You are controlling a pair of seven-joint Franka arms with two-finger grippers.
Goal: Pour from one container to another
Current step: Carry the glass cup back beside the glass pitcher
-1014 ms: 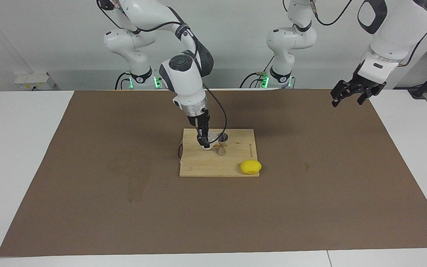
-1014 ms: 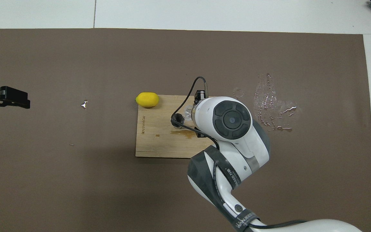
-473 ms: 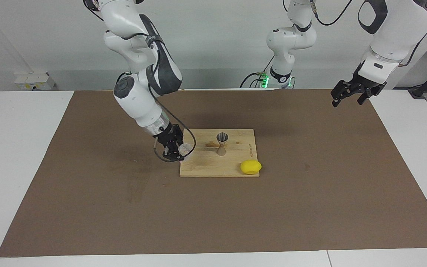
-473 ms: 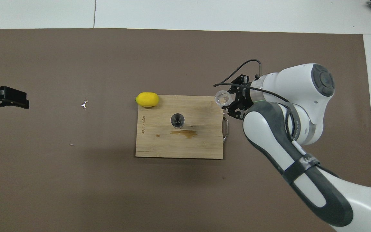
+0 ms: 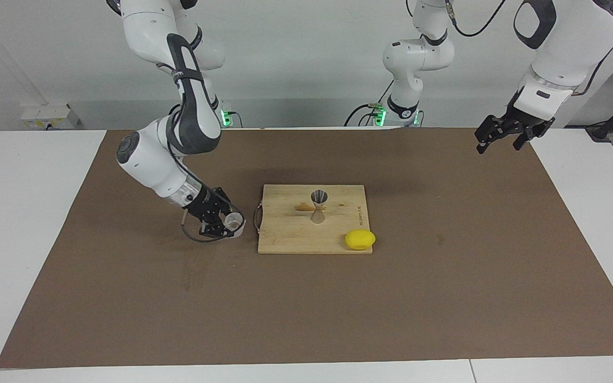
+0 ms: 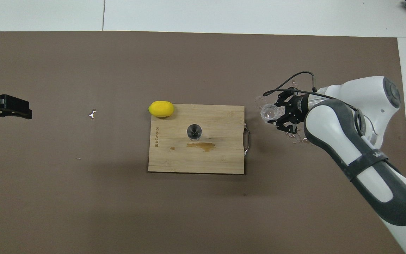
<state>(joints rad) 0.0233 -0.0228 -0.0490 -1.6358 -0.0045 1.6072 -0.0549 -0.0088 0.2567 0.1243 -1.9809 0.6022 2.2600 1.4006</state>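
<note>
Since a second ago your right gripper [image 5: 228, 225] has swung off the cutting board [image 5: 290, 236] with the clear cup [image 5: 234, 221], which was tipped at the jigger [image 5: 319, 205] then. The cup is now upright, low over the brown mat [image 5: 125, 298] just beside the board's handle end, toward the right arm's end of the table. Fingers are clenched on the cup. From the facing view you cannot tell whether its base touches the mat.

Progress, as a judgement: the pour looks done. The jigger stands upright on the board, a brown wet streak [image 6: 203, 146] next to it. What is left is setting the cup down and letting go.

The left gripper [image 5: 503, 134] waits, released, above the mat's edge at the left arm's end; nothing in it.

A lemon [image 5: 360, 239] sits at the board's corner. There is spilled liquid [image 6: 296, 135] on the mat by the right gripper.

Writing: one printed line [image 6: 156, 135] along the board's edge near the lemon; you cannot read it. There is a band with lettering on the right forearm [image 6: 377, 155], unreadable too.
</note>
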